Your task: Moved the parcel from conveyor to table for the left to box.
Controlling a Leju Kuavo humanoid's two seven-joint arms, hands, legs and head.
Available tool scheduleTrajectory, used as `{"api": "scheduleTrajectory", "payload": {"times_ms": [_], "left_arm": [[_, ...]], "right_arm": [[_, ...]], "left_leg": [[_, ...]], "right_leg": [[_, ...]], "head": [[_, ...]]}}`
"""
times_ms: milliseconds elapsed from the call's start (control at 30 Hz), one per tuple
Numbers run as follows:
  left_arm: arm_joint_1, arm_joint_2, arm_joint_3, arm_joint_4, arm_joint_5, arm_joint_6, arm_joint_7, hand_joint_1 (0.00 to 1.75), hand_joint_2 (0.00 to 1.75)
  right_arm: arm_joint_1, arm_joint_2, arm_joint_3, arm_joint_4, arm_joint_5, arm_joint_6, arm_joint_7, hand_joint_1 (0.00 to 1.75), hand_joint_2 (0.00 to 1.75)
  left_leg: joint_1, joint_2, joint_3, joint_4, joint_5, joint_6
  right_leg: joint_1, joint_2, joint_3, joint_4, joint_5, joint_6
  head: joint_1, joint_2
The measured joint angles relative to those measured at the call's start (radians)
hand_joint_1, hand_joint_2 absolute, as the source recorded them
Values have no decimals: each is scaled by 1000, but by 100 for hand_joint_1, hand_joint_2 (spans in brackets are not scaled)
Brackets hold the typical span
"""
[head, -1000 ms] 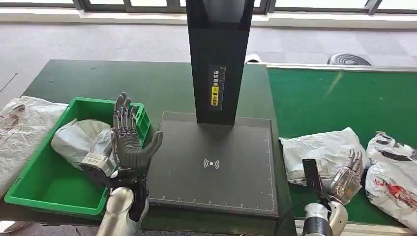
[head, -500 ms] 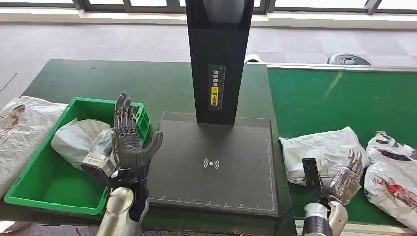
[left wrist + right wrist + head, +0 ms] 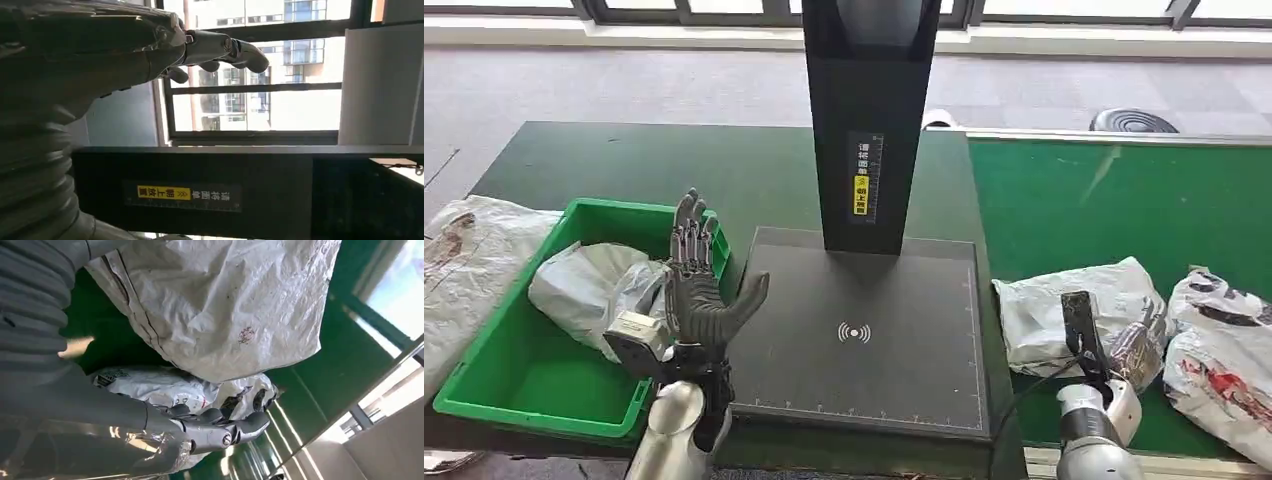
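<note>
Two parcels can be counted on the green conveyor (image 3: 1124, 200) at the right. The grey parcel (image 3: 1074, 310) lies nearest the bench (image 3: 624, 165), and one white parcel with dark and red print lies just beside it. The right hand (image 3: 1129, 345) is placed between the grey parcel and the printed one. In the right wrist view its fingers (image 3: 235, 427) are stretched out and apart, with nothing grasped.

The left hand (image 3: 699, 295) is held upright over the edge of one green bin (image 3: 484, 385), its fingers (image 3: 689, 235) spread and released, with nothing in them. One crumpled grey bag (image 3: 589, 285) lies inside the bin. One more white bag (image 3: 464, 260) rests on the bench, left of the bin.

One dark scanner plate (image 3: 864, 335) with a wireless mark is set on the bench between the bin and the conveyor, and one black column (image 3: 869, 120) with a yellow label rises from its far edge.
</note>
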Motion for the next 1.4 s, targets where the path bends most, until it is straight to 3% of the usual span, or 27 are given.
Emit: {"api": "scheduleTrajectory", "payload": {"times_ms": [733,800,867,900,1400], "left_arm": [[-2,0,-10,4,0,0,0,0,175],[-3,0,-12,6,0,-8,0,0,175],[-5,1,-19,11,-1,-9,0,0,175],[-5,1,-20,12,-1,-9,0,0,175],[-6,2,-21,18,10,1,0,0,175]], "right_arm": [[-2,-7,0,20,0,1,1,0,175],[-6,-8,3,45,47,118,90,0,175],[-6,-16,9,65,74,344,167,0,175],[-6,-16,10,68,76,391,173,0,175],[-21,-18,57,104,109,462,215,0,175]], "left_leg": [[0,0,0,0,0,0],[0,0,0,0,0,0],[0,0,0,0,0,0],[0,0,0,0,0,0],[0,4,2,0,0,0]], "right_leg": [[0,0,0,0,0,0],[0,0,0,0,0,0],[0,0,0,0,0,0],[0,0,0,0,0,0],[0,4,1,0,0,0]], "head": [[0,0],[0,0],[0,0],[0,0],[0,0]]}}
